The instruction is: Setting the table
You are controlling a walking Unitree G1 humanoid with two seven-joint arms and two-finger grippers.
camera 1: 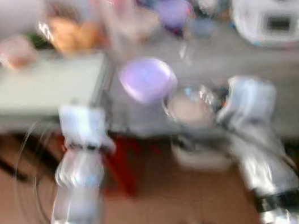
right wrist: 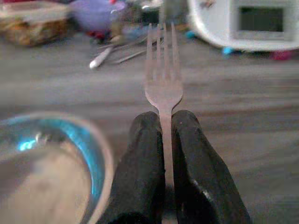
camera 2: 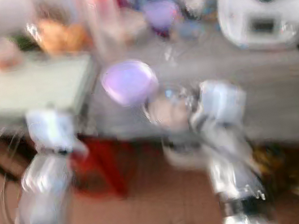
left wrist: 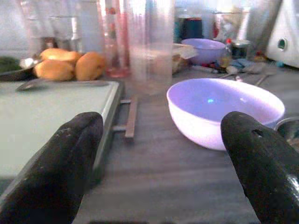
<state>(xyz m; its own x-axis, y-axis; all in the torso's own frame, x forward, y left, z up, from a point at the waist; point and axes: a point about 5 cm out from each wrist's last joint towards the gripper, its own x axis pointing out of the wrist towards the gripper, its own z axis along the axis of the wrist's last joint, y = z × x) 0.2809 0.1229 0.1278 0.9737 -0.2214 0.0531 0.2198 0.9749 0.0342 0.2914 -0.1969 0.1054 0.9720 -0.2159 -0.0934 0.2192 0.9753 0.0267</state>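
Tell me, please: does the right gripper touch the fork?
Touching. In the right wrist view the right gripper has both black fingers pressed against the fork handle, with no gap.

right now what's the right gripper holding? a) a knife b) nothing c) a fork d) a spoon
c, in the right wrist view the right gripper has its two black fingers shut on the handle of a fork, whose tines point out over the grey table.

Head views: heavy motion blur, bright even daylight.
Wrist views: sharper, background soft.
Glare: blue-white spot inside purple bowl (left wrist: 224, 109).
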